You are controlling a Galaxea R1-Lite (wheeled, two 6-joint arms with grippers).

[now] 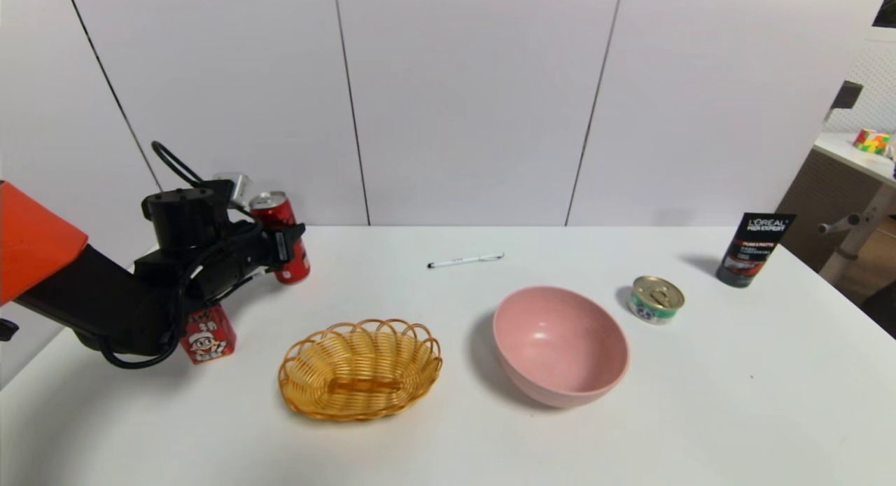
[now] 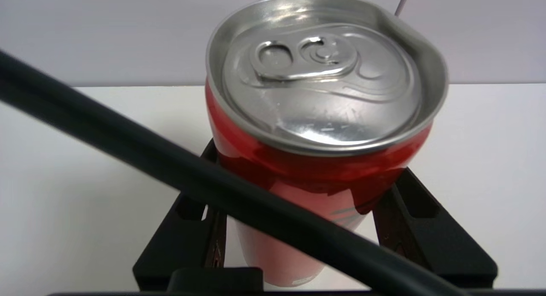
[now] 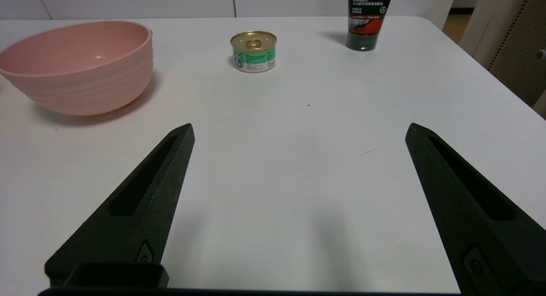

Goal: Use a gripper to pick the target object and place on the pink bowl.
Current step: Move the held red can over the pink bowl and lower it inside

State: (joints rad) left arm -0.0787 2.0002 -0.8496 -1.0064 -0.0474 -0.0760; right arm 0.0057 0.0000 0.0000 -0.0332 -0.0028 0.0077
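Pink bowl (image 1: 560, 346): fully in head view, R of wicker basket (image 1: 360, 370). L gripper (image 1: 285, 246), far L of table, clenched on red can (image 1: 292, 258); can upright btwn its fingers, top above them. Can's mid partly hidden by cable (image 2: 256, 202) in L wrist view. Red carton (image 1: 208, 335) partly hidden behind L arm. R gripper (image 3: 298, 132) parked over table, jaws wide.
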